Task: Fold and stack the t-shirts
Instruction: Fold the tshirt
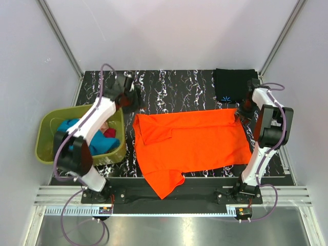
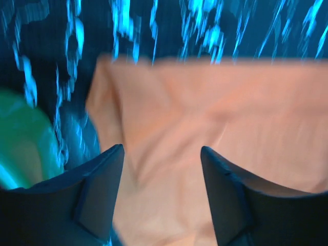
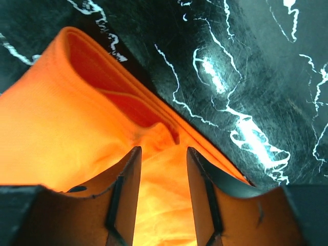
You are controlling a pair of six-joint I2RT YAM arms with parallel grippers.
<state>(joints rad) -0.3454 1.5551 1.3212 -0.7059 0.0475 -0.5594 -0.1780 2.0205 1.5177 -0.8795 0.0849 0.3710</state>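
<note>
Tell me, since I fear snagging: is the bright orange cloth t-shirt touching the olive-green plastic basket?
Apart. The top view shows bare black marbled table between the orange t-shirt and the basket.

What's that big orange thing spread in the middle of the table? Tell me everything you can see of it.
It is a bright orange t-shirt, soft knit cloth, lying flat and mildly wrinkled on the black marbled table, apparently folded over once, layers doubled along its far edge. One sleeve sticks out toward the near edge. The right gripper stands over its far right corner and the left gripper over its far left, both open, neither gripping it.
</note>
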